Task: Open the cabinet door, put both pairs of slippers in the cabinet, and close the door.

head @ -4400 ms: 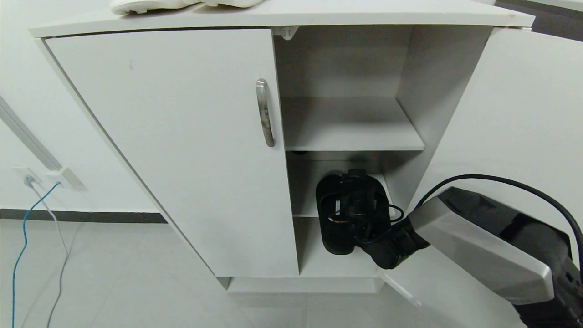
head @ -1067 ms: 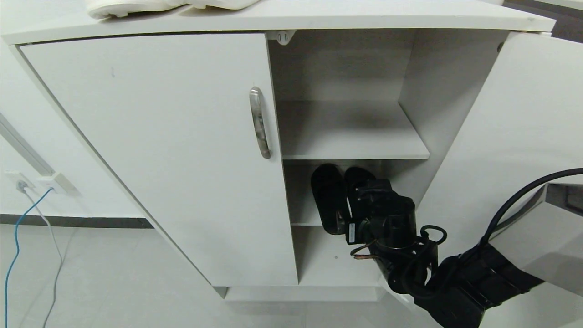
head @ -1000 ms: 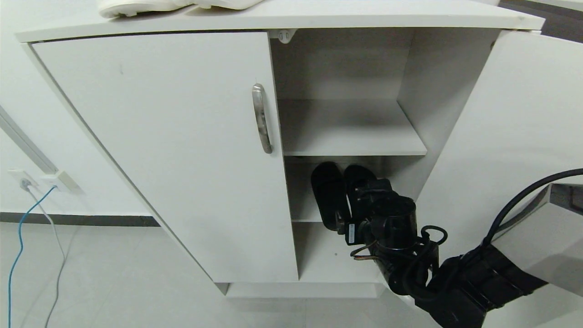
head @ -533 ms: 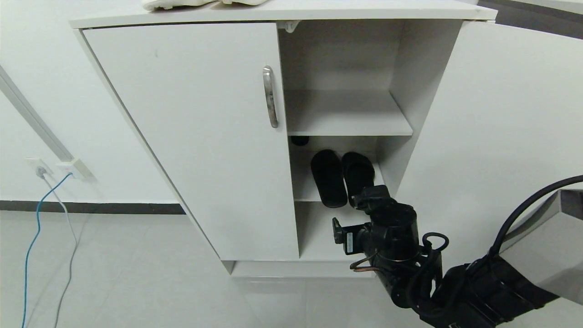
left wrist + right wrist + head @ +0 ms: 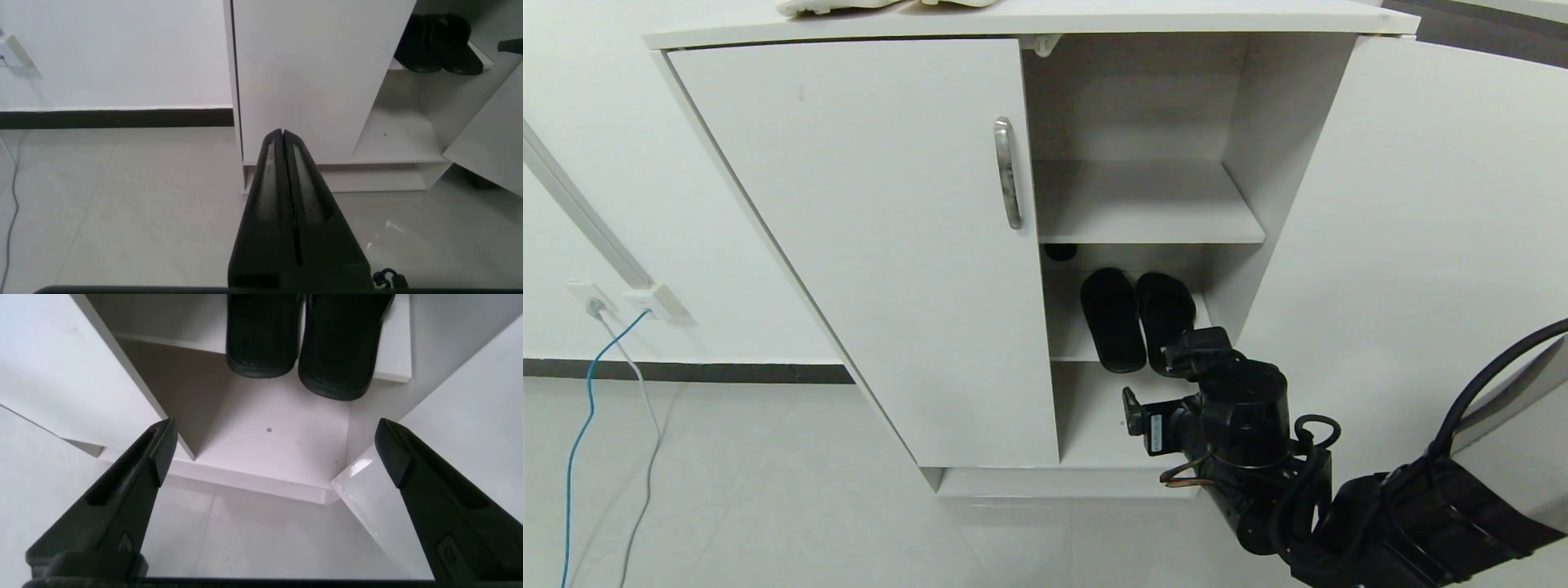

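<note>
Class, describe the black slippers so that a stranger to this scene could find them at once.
Find the white cabinet whose right door stands open. On the middle shelf below the bare upper shelf lie the black slippers, side by side. The only other pair, white slippers, sits on the cabinet's top.

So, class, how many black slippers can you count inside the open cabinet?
2. They lie side by side on the lower shelf: the left slipper and the right slipper. The closed left door may hide others.
</note>
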